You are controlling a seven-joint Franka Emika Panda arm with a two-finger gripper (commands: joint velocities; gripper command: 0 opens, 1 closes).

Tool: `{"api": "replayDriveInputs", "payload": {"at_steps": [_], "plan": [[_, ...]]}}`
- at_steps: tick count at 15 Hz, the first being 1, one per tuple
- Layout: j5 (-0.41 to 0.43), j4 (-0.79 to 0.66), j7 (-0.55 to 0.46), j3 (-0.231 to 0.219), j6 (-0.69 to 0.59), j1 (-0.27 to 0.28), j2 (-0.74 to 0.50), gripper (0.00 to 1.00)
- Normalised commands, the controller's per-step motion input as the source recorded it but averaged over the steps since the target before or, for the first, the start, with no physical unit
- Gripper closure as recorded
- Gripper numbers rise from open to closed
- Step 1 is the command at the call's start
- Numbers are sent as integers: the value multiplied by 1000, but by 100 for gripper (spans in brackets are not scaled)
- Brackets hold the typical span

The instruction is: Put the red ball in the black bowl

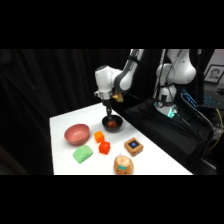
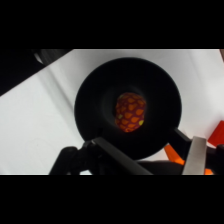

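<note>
The red ball [image 2: 131,112], red-orange with lighter speckles, lies inside the black bowl [image 2: 90,95], near its middle. In the wrist view my gripper [image 2: 148,145] hovers just above the bowl's near rim, open, with nothing between its fingers [image 2: 196,156]. The ball is apart from both fingers. From the side, the gripper [image 1: 108,112] hangs straight over the black bowl [image 1: 106,124] at the back of the white table, and the red ball [image 1: 113,123] shows as a red spot inside it.
A pink bowl [image 1: 77,134] stands left of the black one. An orange block and a red one sit in front of it, with a green block [image 1: 82,154], a wooden block with a blue top [image 1: 133,146] and a tan rounded figure [image 1: 122,165] nearer the front edge.
</note>
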Motion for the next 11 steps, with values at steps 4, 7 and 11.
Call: {"api": "replayDriveInputs", "payload": {"at_steps": [4, 7, 11], "plan": [[49, 125, -152, -23, -509, -6, -389, 0], [4, 127, -122, -35, -401, -33, -347, 0], [-10, 144, -147, -39, -291, -52, -240, 0]]}}
